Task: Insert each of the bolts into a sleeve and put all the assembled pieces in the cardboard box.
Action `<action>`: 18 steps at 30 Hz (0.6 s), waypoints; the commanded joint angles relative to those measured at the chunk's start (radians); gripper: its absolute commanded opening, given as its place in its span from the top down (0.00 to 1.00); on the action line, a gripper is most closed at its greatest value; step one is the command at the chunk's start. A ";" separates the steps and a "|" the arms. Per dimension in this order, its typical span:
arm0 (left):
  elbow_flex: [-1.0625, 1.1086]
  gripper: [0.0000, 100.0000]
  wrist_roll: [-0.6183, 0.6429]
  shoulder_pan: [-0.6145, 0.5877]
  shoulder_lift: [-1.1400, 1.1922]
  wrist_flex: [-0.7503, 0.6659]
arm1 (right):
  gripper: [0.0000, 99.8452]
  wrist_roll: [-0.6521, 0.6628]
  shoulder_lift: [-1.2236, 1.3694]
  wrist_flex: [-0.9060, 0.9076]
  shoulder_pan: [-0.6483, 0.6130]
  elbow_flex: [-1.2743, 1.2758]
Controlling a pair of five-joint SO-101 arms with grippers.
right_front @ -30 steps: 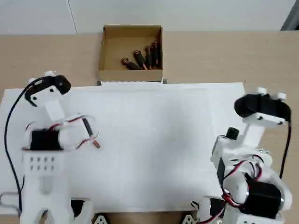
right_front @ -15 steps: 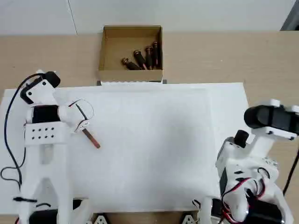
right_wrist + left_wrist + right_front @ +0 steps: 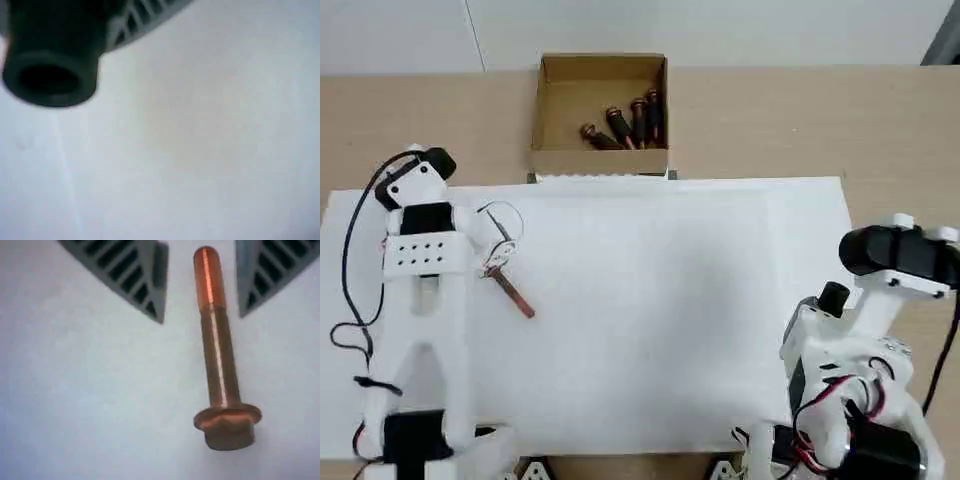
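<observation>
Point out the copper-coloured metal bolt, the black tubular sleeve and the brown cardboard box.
copper-coloured metal bolt (image 3: 217, 355): left wrist view, middle of the shaft.
black tubular sleeve (image 3: 52, 47): right wrist view, outer wall.
brown cardboard box (image 3: 600, 160): high view, near wall.

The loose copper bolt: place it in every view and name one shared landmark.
High view: bolt on the white sheet, left side, at the left end effector.
Left wrist view: tip between the open end effector's fingers, head pointing away.
Right wrist view: a black sleeve above the sheet.
Shared landmark: the white sheet.
</observation>
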 commanded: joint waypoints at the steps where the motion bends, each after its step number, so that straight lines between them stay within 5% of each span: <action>1: -0.044 0.90 0.009 -0.006 0.044 -0.034 | 0.99 0.014 0.012 -0.025 0.007 -0.005; 18: -0.048 0.90 0.009 -0.011 0.293 -0.198 | 0.99 0.052 0.008 -0.077 0.007 0.064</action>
